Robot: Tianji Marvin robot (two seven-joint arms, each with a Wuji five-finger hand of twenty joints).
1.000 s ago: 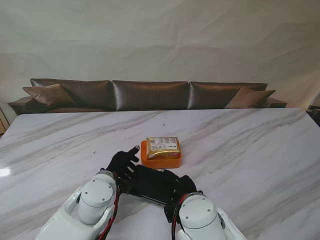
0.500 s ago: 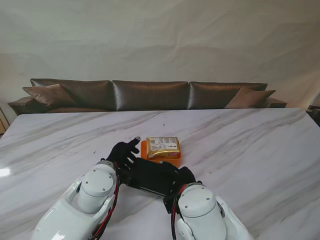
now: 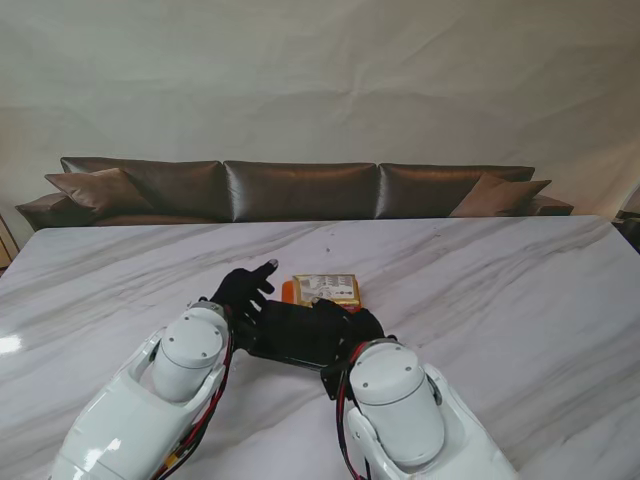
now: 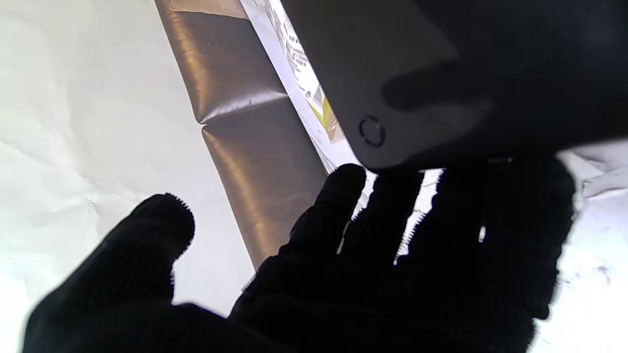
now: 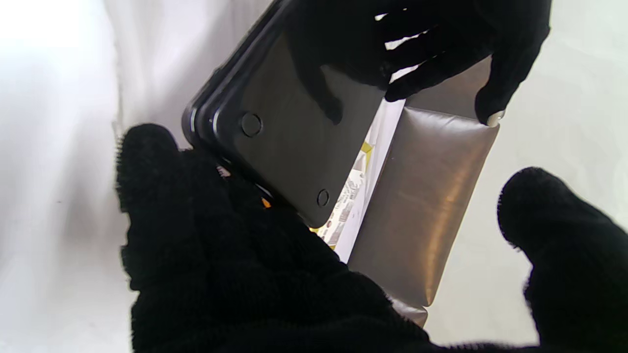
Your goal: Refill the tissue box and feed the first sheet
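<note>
Marble table (image 3: 500, 300); box (image 3: 305, 335) partly hides tissue pack (image 3: 325, 289).

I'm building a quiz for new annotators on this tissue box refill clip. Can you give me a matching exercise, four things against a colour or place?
Things:
1. tissue box
2. tissue pack
3. left hand
4. sofa

Descriptions:
A. orange base under a printed gold wrapper
B. brown, beyond the table's far edge
C. black shell held between both hands
D. black glove at the box's left end

Pairs: 1-C, 2-A, 3-D, 4-B
</note>
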